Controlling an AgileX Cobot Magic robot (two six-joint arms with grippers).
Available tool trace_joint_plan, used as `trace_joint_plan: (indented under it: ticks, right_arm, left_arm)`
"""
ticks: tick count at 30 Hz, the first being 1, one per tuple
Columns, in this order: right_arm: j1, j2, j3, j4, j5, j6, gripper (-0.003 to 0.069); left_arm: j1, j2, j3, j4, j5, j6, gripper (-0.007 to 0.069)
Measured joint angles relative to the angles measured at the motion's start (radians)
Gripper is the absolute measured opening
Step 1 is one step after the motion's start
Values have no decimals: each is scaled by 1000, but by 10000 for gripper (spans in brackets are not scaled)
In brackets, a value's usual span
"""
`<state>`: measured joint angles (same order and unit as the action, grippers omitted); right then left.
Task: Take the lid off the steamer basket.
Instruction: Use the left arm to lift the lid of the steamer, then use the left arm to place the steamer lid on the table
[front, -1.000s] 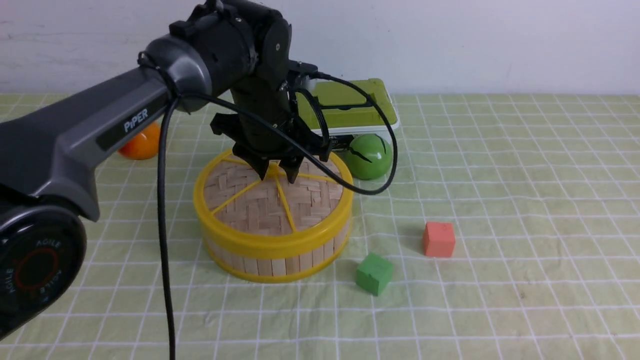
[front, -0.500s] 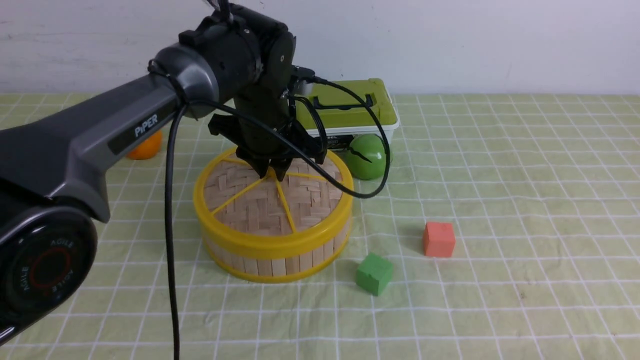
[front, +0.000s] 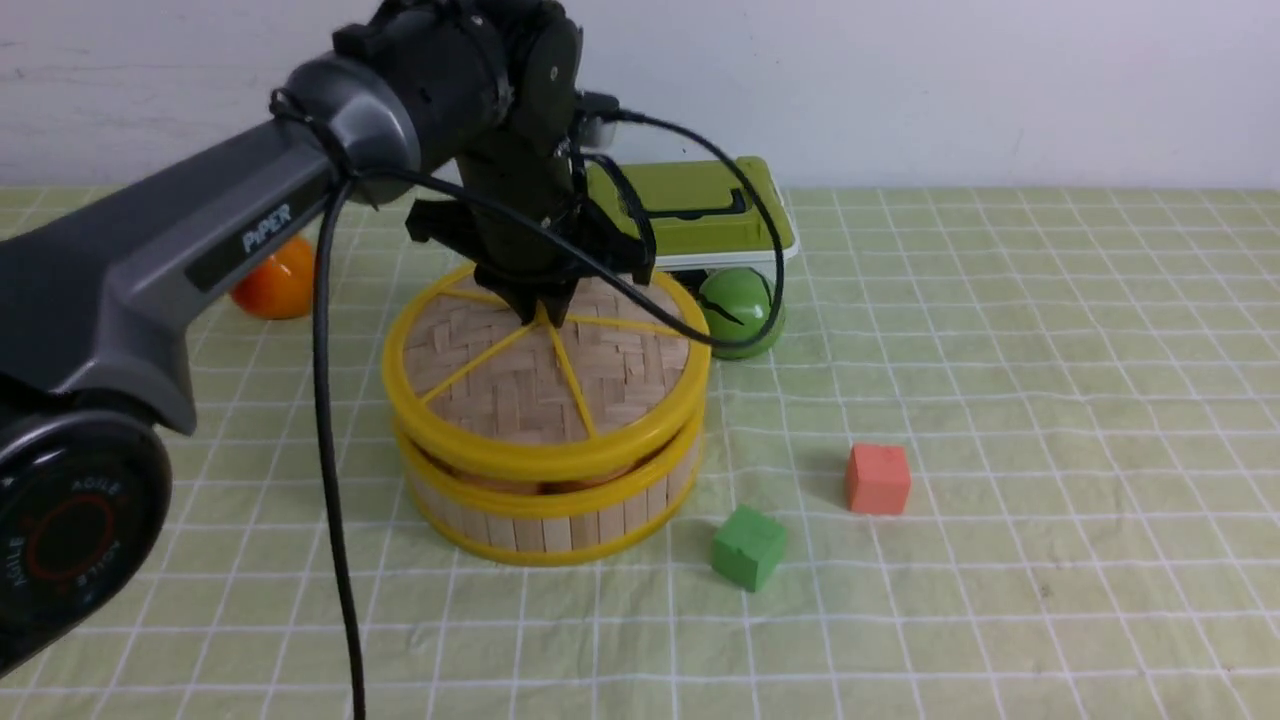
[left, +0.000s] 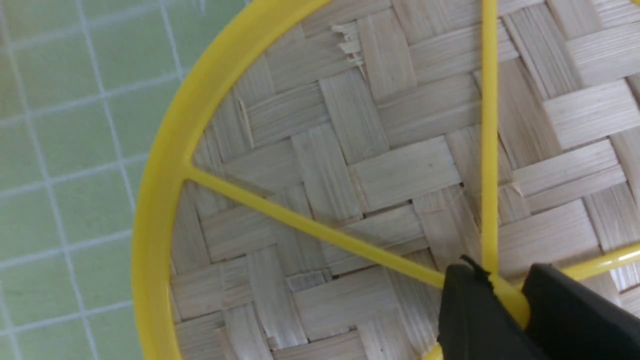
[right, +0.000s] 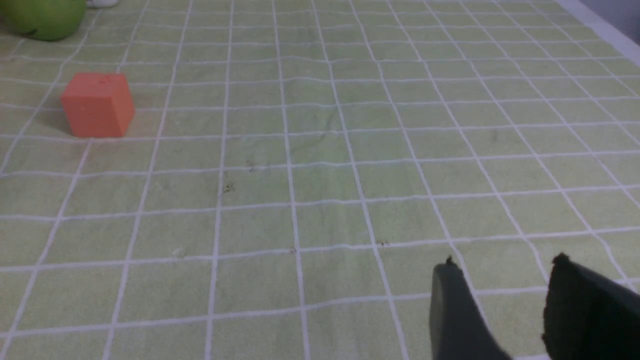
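Fingers (left: 470, 315) of the left gripper (front: 543, 308) clamp the small yellow centre knob (left: 507, 300) of the flat round woven-bamboo lid (front: 520, 385), which hangs just above the round bamboo-slat steamer basket (front: 560, 525), with a dark gap between their yellow rims. Over the green checked tablecloth (right: 320, 150), the right gripper (right: 504, 262) has its fingers apart.

Woven bamboo lid (front: 520, 385); glossy plastic rim (front: 545, 460)

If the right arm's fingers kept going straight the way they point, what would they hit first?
Probably only the tablecloth: the right gripper, open and empty, points over bare cloth. The red cube sits well aside of that line, though depth is unclear.
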<state>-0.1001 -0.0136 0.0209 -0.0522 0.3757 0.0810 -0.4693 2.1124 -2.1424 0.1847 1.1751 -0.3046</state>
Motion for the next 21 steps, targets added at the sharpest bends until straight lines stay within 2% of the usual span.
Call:
trace_joint_plan:
  ticks: [6, 9, 11, 13, 15, 17, 21]
  right_arm:
    - [0, 0, 0, 0, 0, 0, 241]
    - [0, 0, 0, 0, 0, 0, 241]
    - [0, 0, 0, 0, 0, 0, 241]
    - [0, 0, 0, 0, 0, 0, 241]
    - [0, 0, 0, 0, 0, 0, 241]
    - [0, 0, 0, 0, 0, 0, 241]
    - [0, 0, 0, 0, 0, 0, 241]
  left_arm:
    - [11, -135, -64, 176, 64, 4, 111]
    - [76, -181, -60, 239, 67, 4, 111]
    - [135, -200, -41, 241, 67, -5, 111]
    - [237, -218, 25, 218, 68, -16, 111]
    - [280, -221, 65, 201, 68, -18, 111]
    - [368, -227, 181, 157, 64, -23, 111]
    - [482, -217, 433, 83, -116, -60, 111]
